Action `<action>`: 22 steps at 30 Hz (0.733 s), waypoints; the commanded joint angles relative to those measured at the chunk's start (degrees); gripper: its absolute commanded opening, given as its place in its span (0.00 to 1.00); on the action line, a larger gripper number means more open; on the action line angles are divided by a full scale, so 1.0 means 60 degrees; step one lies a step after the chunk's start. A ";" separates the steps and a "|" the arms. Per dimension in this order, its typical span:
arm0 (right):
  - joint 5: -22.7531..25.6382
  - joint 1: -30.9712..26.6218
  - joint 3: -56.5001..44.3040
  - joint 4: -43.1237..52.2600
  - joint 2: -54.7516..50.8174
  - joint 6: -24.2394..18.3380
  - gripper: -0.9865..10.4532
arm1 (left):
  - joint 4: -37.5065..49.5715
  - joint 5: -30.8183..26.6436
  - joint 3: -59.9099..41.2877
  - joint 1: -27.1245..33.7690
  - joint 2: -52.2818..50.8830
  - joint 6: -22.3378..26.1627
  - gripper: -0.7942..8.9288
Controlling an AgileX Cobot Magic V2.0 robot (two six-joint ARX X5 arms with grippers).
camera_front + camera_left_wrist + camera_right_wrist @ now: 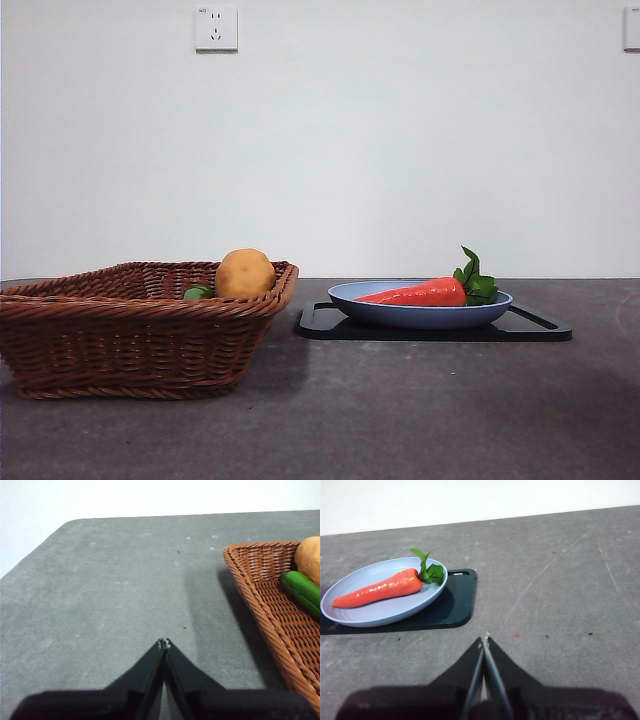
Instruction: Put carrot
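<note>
Carrot [418, 293] lies flat in the blue plate [420, 315] on the black tray [535, 325], right of the wicker basket [140, 335], leaves to the right; the basket already holds a potato [245, 272] and a green vegetable [198, 293], so it is probably the carrot's destination; the right gripper [485, 639], jaws pressed together and empty, waits nearer than the plate; the left gripper [164, 642], likewise closed on nothing, waits left of the basket.

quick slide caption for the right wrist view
Carrot lying on a blue plate atop a dark tray; shut right gripper apart.
</note>
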 commanded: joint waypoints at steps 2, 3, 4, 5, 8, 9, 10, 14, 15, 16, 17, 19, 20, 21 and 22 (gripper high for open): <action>0.0025 0.0000 -0.0051 -0.0055 -0.0015 0.0066 0.09 | 0.0066 0.0058 -0.0098 0.0022 -0.0029 0.0040 0.09; 0.0025 0.0000 -0.0051 -0.0055 -0.0015 0.0062 0.09 | 0.0066 0.0058 -0.0098 0.0022 -0.0029 0.0040 0.09; 0.0022 0.0000 -0.0051 -0.0055 -0.0015 0.0066 0.09 | 0.0066 0.0058 -0.0098 0.0022 -0.0029 0.0040 0.09; 0.0022 0.0000 -0.0051 -0.0055 -0.0015 0.0062 0.09 | 0.0066 0.0058 -0.0098 0.0022 -0.0029 0.0040 0.09; 0.0025 0.0000 -0.0051 -0.0055 -0.0015 0.0062 0.09 | 0.0066 0.0058 -0.0098 0.0022 -0.0029 0.0040 0.09; 0.0025 0.0000 -0.0051 -0.0055 -0.0015 0.0062 0.09 | 0.0066 0.0058 -0.0098 0.0022 -0.0029 0.0040 0.09; 0.0025 0.0000 -0.0051 -0.0055 -0.0015 0.0062 0.09 | 0.0066 0.0058 -0.0098 0.0022 -0.0029 0.0040 0.09; 0.0022 0.0000 -0.0051 -0.0055 -0.0015 0.0066 0.09 | 0.0066 0.0058 -0.0098 0.0022 -0.0029 0.0040 0.09; 0.0025 0.0000 -0.0051 -0.0055 -0.0015 0.0062 0.09 | 0.0066 0.0058 -0.0098 0.0022 -0.0029 0.0040 0.09; 0.0025 0.0000 -0.0051 -0.0055 -0.0015 0.0062 0.09 | 0.0066 0.0058 -0.0098 0.0022 -0.0029 0.0040 0.09; 0.0025 0.0000 -0.0051 -0.0055 -0.0015 0.0062 0.09 | 0.0066 0.0058 -0.0098 0.0022 -0.0029 0.0040 0.09; 0.0022 0.0000 -0.0051 -0.0055 -0.0015 0.0066 0.09 | 0.0066 0.0058 -0.0098 0.0022 -0.0029 0.0040 0.09; 0.0022 0.0000 -0.0051 -0.0055 -0.0015 0.0062 0.09 | 0.0066 0.0058 -0.0098 0.0022 -0.0029 0.0040 0.09; 0.0022 0.0000 -0.0051 -0.0055 -0.0015 0.0062 0.09 | 0.0066 0.0058 -0.0098 0.0022 -0.0029 0.0040 0.09; 0.0025 0.0000 -0.0051 -0.0055 -0.0015 0.0062 0.09 | 0.0066 0.0058 -0.0098 0.0022 -0.0029 0.0040 0.09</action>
